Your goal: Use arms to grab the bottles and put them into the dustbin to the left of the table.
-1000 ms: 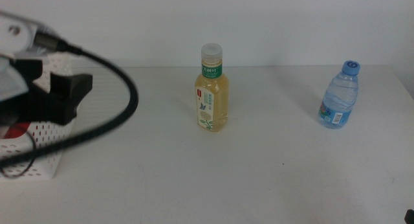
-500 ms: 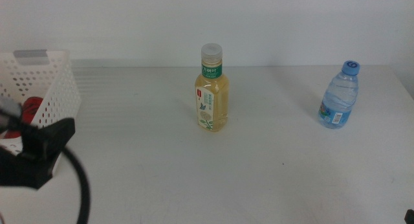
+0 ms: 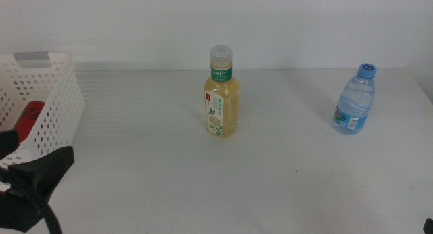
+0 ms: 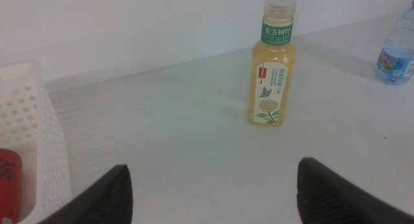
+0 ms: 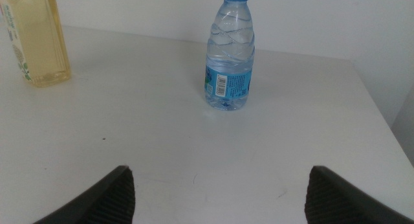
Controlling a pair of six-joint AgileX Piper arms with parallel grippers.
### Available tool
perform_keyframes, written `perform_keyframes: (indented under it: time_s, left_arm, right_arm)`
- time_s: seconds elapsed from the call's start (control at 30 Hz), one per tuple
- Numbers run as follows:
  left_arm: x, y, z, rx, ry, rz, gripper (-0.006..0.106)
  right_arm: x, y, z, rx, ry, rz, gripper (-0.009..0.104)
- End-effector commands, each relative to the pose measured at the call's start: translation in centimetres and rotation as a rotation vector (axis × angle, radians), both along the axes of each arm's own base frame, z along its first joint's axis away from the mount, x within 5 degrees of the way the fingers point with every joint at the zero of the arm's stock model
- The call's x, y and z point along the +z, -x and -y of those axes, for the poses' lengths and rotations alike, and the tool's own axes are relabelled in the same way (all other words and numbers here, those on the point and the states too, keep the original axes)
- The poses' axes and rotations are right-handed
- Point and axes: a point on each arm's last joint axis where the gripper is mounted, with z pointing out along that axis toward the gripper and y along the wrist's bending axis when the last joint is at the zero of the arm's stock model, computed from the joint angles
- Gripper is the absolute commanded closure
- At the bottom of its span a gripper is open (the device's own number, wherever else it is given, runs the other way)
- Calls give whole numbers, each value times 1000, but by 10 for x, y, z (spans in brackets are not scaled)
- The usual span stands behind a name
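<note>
Your left gripper has dropped back to the near-left corner of the table in the last second, jaws spread wide and holding nothing, so the white perforated plastic dustbin is in plain view again with the red soda can lying inside. That reads to me like the can drop is done and you're lining up the next grab. The pale-yellow tea bottle with the whitish cap stands upright mid-table, straight ahead of those jaws but well apart from them. The small clear water bottle with the blue cap stands over on the right side, in front of your right gripper, which waits open and empty too.
</note>
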Motion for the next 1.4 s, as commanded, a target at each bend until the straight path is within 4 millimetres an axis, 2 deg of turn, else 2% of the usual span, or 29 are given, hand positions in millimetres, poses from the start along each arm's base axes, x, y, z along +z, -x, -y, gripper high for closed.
perform_keyframes:
  time_s: [0.0, 0.17, 0.3, 0.4, 0.57, 0.7, 0.8, 0.87, 1.03, 1.37]
  left_arm:
    - [16, -2, 0, 18, 57, 76, 21]
    - [18, -20, 2, 52, 101, 116, 20]
    - [16, -39, 12, 26, 90, 141, 20]
    - [8, -60, 28, -3, 61, 144, 20]
    - [-7, -89, 66, -22, 46, 236, 20]
    - [-32, -108, 97, -28, 22, 273, 20]
    - [-49, -122, 113, -51, 48, 232, 20]
    - [-63, -139, 123, -99, 43, 210, 20]
    - [-81, -170, 132, -177, 93, 156, 20]
    - [-107, -221, 145, -274, 154, 179, 20]
  right_arm:
    - [10, 1, 1, -10, 9, 108, 25]
    - [10, 1, 1, -10, 9, 108, 25]
    - [10, 1, 1, -10, 9, 108, 25]
    - [10, 1, 1, -10, 9, 108, 25]
    - [10, 1, 1, -10, 9, 108, 25]
    - [10, 1, 1, -10, 9, 108, 25]
    - [10, 1, 1, -10, 9, 108, 25]
    - [10, 1, 1, -10, 9, 108, 25]
    - [10, 1, 1, -10, 9, 108, 25]
    - [10, 1, 1, -10, 9, 108, 25]
